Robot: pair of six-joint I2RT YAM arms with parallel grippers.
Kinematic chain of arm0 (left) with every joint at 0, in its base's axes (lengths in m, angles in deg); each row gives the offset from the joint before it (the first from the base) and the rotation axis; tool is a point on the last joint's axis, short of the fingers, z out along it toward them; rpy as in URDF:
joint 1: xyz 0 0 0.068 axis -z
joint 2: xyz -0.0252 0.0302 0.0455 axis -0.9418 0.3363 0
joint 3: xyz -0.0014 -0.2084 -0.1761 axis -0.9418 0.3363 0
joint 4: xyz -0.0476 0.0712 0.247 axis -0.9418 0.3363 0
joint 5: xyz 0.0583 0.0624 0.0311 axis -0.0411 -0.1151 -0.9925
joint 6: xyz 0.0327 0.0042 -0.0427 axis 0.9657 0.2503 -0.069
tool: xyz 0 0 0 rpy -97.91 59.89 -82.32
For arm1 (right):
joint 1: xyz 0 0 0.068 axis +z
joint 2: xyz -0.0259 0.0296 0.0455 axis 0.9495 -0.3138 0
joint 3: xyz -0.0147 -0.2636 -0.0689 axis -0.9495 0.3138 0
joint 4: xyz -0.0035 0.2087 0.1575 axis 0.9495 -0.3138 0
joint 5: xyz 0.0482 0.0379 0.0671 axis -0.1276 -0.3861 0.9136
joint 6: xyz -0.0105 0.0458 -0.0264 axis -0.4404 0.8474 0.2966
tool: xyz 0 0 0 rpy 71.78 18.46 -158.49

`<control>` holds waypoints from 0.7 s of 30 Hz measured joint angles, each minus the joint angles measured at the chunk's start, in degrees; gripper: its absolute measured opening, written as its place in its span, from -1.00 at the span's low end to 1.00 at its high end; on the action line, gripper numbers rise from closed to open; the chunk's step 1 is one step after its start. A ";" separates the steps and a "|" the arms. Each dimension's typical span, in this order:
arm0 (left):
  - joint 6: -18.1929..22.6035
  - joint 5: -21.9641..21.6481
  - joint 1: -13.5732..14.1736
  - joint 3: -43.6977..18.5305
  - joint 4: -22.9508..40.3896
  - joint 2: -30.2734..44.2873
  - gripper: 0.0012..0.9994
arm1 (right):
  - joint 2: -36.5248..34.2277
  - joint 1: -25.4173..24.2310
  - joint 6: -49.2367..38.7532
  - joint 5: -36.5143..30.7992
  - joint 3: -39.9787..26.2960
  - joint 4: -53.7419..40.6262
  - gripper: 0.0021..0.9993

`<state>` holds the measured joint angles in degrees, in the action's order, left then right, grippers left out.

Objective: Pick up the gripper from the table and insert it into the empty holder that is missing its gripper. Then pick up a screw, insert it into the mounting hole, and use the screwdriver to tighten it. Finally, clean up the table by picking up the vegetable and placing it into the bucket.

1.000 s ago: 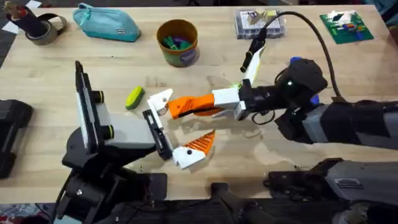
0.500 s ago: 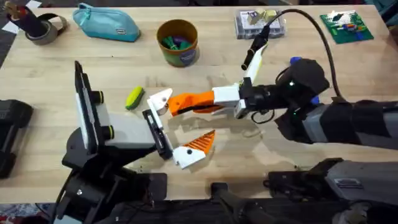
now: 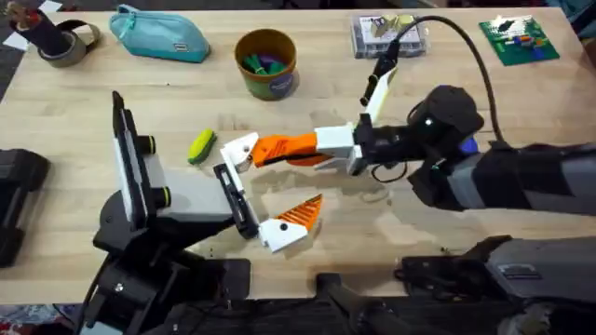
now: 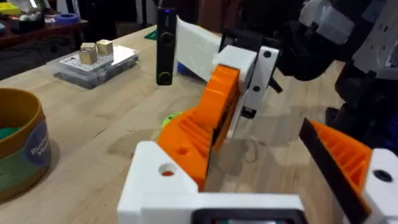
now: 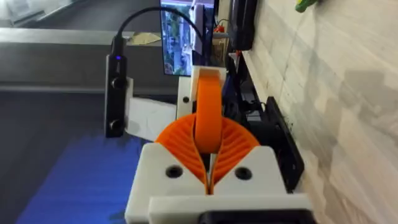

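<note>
My right gripper (image 3: pixel 358 149) is shut on the long orange gripper (image 3: pixel 284 149), holding it level above the table. Its far end meets the white holder (image 3: pixel 240 149) on the left arm's black rail; in the left wrist view the gripper (image 4: pixel 208 118) rests against the holder (image 4: pixel 165 180). My left gripper (image 3: pixel 265 186) stands open, its ribbed orange finger (image 3: pixel 296 217) well apart from the holder. The ribbed pads (image 5: pixel 239 146) clamp the gripper (image 5: pixel 208 106) in the right wrist view. The vegetable (image 3: pixel 200 146) lies left of the holder. The bucket (image 3: pixel 266 63) stands at the back.
A teal pouch (image 3: pixel 160 35) and a tape roll (image 3: pixel 60 42) sit at the back left. A clear parts box (image 3: pixel 386 35) and a green board (image 3: pixel 519 39) are at the back right. A small green thing (image 4: pixel 168 118) lies beneath the held piece.
My right gripper has shifted slightly left and away from the front edge, levelling the orange gripper against the holder. The left arm has stayed still.
</note>
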<state>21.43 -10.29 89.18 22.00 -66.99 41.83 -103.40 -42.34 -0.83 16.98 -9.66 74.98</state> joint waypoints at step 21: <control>-0.89 -6.10 -1.51 -0.11 -0.02 0.00 0.99 | -13.50 -0.24 0.42 14.92 -14.62 -0.12 -0.97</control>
<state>20.54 -16.39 87.67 21.89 -67.01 41.83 -116.90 -42.58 -0.41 31.90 -24.28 74.86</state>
